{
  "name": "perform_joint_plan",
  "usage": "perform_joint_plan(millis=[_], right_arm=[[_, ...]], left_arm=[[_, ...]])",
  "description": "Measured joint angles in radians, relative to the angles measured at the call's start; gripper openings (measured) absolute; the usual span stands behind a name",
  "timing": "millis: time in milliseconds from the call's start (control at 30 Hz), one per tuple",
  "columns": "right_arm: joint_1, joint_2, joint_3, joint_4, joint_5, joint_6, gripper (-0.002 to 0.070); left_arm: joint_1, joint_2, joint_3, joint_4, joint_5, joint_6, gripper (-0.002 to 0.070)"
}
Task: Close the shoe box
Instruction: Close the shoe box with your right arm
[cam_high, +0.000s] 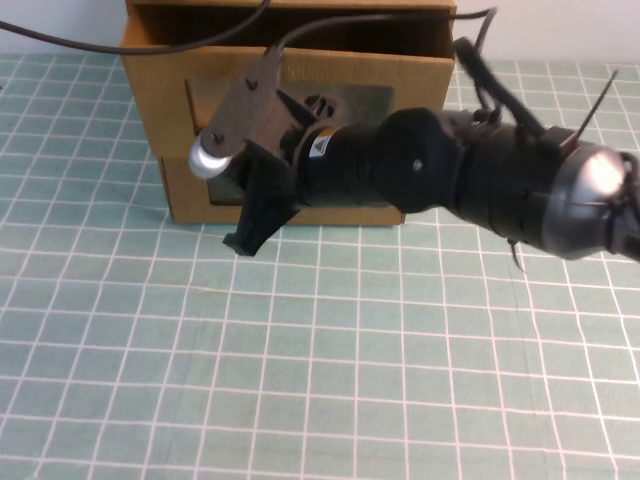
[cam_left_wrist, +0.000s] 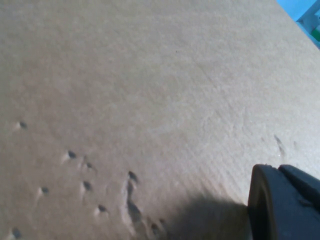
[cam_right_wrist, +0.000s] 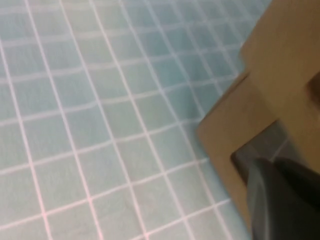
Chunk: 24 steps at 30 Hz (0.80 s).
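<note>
The brown cardboard shoe box stands at the far middle of the mat. Its front panel with the clear window stands forward of the outer sleeve. Its white pull tab is hidden behind my arm. My right gripper reaches in from the right and hangs shut and empty just in front of the panel's lower edge. In the right wrist view it sits by the window corner of the box. My left gripper is shut, close against plain cardboard; it is out of the high view.
The green gridded mat covers the table in front of the box. Black cables run over the box top from the left and the right. My right arm crosses the right half of the box front.
</note>
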Motion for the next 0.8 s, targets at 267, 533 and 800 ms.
perform_joint_plan(millis=[267,533,800], right_arm=[[0.005,-0.037,0.014,-0.031,-0.098,0.119,-0.0014],[0.021,-0.037,0.092,-0.199,-0.209,0.143,-0.0014],[0.021,-0.059,0.094,-0.477,-0.121,0.133,-0.0014]], left_arm=[[0.000,0.000,0.000,0.000,0.000,-0.001,-0.0005],[0.000,0.000,-0.002,0.000,0.000,-0.001,-0.0005],[0.000,0.000,-0.002,0.000,0.000,-0.001,-0.0005]])
